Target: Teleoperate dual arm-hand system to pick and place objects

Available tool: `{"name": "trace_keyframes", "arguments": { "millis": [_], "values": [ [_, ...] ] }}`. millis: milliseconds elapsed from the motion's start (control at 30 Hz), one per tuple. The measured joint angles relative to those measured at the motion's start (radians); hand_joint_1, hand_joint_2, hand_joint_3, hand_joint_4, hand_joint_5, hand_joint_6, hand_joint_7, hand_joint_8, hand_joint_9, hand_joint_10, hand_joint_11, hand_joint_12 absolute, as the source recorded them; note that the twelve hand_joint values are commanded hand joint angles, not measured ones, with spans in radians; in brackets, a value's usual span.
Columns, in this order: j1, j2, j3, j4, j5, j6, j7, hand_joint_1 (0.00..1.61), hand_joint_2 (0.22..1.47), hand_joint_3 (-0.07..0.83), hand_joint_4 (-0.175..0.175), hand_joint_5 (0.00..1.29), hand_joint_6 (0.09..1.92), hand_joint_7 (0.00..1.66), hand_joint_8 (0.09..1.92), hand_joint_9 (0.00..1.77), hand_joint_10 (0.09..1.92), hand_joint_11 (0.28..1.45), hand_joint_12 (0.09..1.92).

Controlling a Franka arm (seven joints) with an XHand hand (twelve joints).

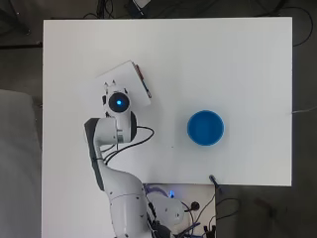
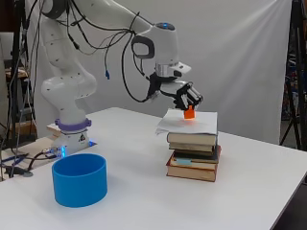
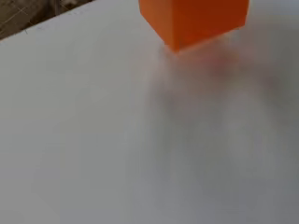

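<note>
Side view: we note the hand (image 2: 188, 96) with fingers curled on the orange cube (image 2: 189, 113), just over the white sheet (image 2: 192, 123) topping the book stack (image 2: 194, 153); risk, we judge: cube slips during carry to the blue bowl (image 2: 79, 186), falling on the desk (image 2: 144, 201).

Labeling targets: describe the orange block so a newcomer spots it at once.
Find the stack of books on the white table, topped by a white sheet. The orange block sits there in the hand; it is the only orange item, unlike the blue bowl.
</note>
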Motion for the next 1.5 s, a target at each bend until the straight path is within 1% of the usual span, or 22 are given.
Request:
{"name": "trace_keyframes", "arguments": {
  "millis": [233, 467, 600, 733, 933, 1033, 1167, 1267, 1367, 1500],
  "values": [
    [0.01, -0.113, -0.02, 0.024, 0.015, 0.004, -0.041, 0.93, 1.22, 0.001, 0.175, 0.78, 1.29, 1.27, 1.92, 1.56, 1.92, 1.16, 1.87],
    [0.003, -0.197, -0.087, 0.04, -0.055, -0.042, -0.042, 0.91, 1.23, 0.001, 0.175, 0.75, 1.33, 1.22, 1.92, 1.52, 1.92, 1.12, 1.84],
    [-0.004, -0.293, -0.146, 0.022, -0.083, -0.058, -0.051, 0.92, 1.23, 0.0, 0.175, 0.75, 1.34, 1.21, 1.92, 1.51, 1.92, 1.1, 1.83],
    [-0.024, -0.329, -0.201, -0.015, -0.124, -0.065, -0.062, 0.92, 1.23, 0.001, 0.175, 0.75, 1.36, 1.22, 1.87, 1.5, 1.89, 1.09, 1.81],
    [-0.083, -0.434, -0.42, -0.108, -0.219, -0.075, -0.086, 0.91, 1.23, 0.0, 0.175, 0.74, 1.36, 1.25, 1.87, 1.52, 1.9, 1.13, 1.84],
    [-0.093, -0.417, -0.514, -0.137, -0.261, -0.057, -0.112, 0.91, 1.23, -0.001, 0.175, 0.75, 1.35, 1.26, 1.88, 1.53, 1.91, 1.15, 1.85],
    [-0.094, -0.32, -0.625, -0.154, -0.289, -0.03, -0.136, 0.92, 1.23, -0.001, 0.175, 0.75, 1.35, 1.27, 1.85, 1.53, 1.9, 1.15, 1.86],
    [-0.095, -0.253, -0.704, -0.176, -0.306, 0.012, -0.158, 0.92, 1.22, -0.002, 0.175, 0.76, 1.34, 1.27, 1.82, 1.52, 1.88, 1.14, 1.85],
    [-0.102, -0.238, -0.766, -0.191, -0.327, 0.031, -0.179, 0.93, 1.22, -0.002, 0.175, 0.77, 1.32, 1.26, 1.8, 1.51, 1.87, 1.13, 1.85],
    [-0.109, -0.22, -0.827, -0.203, -0.36, 0.049, -0.192, 0.93, 1.22, -0.001, 0.175, 0.78, 1.32, 1.23, 1.79, 1.47, 1.86, 1.09, 1.84]
  ]
}}
